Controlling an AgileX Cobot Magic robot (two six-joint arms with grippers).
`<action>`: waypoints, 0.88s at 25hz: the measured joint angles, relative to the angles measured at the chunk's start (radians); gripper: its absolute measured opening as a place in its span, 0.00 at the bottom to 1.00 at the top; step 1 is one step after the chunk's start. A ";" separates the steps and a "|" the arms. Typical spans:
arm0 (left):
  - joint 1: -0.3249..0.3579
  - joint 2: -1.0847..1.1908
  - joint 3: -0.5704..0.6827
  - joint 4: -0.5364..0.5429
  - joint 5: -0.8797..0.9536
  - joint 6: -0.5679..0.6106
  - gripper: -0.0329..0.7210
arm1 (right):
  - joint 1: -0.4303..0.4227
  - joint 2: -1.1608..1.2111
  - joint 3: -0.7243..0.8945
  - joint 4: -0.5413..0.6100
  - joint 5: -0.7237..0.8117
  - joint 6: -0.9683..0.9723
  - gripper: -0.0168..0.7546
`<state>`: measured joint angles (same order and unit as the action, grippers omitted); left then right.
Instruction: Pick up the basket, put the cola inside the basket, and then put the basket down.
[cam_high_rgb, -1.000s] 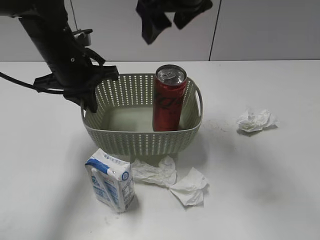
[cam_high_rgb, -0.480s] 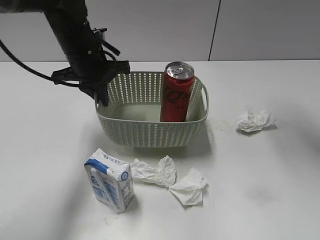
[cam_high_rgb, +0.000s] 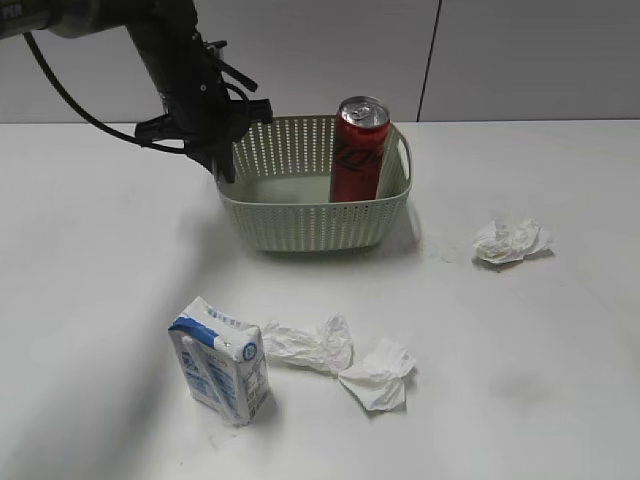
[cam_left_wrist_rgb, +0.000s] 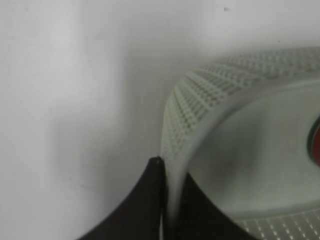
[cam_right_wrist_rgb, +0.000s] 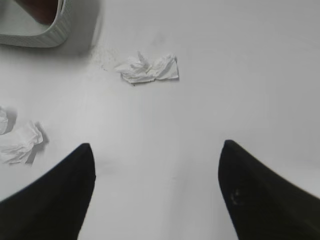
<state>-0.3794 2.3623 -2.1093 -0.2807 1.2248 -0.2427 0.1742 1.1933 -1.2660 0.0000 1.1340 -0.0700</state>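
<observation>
The pale green basket (cam_high_rgb: 318, 222) sits on the white table at the back centre. The red cola (cam_high_rgb: 357, 150) stands upright inside it at the right end. My left gripper (cam_high_rgb: 222, 160) is shut on the basket's left wall; in the left wrist view the rim (cam_left_wrist_rgb: 175, 150) runs between the two black fingers (cam_left_wrist_rgb: 170, 200). A sliver of the cola (cam_left_wrist_rgb: 315, 145) shows at that view's right edge. My right gripper (cam_right_wrist_rgb: 156, 170) is open and empty above bare table, out of the exterior view. The basket's corner (cam_right_wrist_rgb: 50, 35) shows at the top left of the right wrist view.
A blue-and-white milk carton (cam_high_rgb: 220, 362) stands at the front left. Two crumpled tissues (cam_high_rgb: 310, 345) (cam_high_rgb: 378, 375) lie in front of the basket. Another tissue (cam_high_rgb: 510, 241) lies at the right, also in the right wrist view (cam_right_wrist_rgb: 149, 69).
My left gripper has carried the basket with the cola backward and to the right, and the basket has come lower. The right arm has left the exterior view.
</observation>
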 joint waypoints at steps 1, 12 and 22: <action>0.000 0.008 -0.001 0.000 0.000 0.000 0.04 | 0.000 -0.041 0.030 0.000 -0.010 0.006 0.79; 0.000 0.022 -0.013 -0.038 -0.003 0.038 0.77 | 0.000 -0.321 0.190 0.009 -0.029 0.043 0.79; 0.012 -0.061 -0.013 -0.002 -0.004 0.042 0.92 | 0.000 -0.507 0.448 0.036 -0.069 0.048 0.79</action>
<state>-0.3672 2.3017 -2.1220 -0.2824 1.2212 -0.2007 0.1742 0.6858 -0.8175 0.0356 1.0654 -0.0224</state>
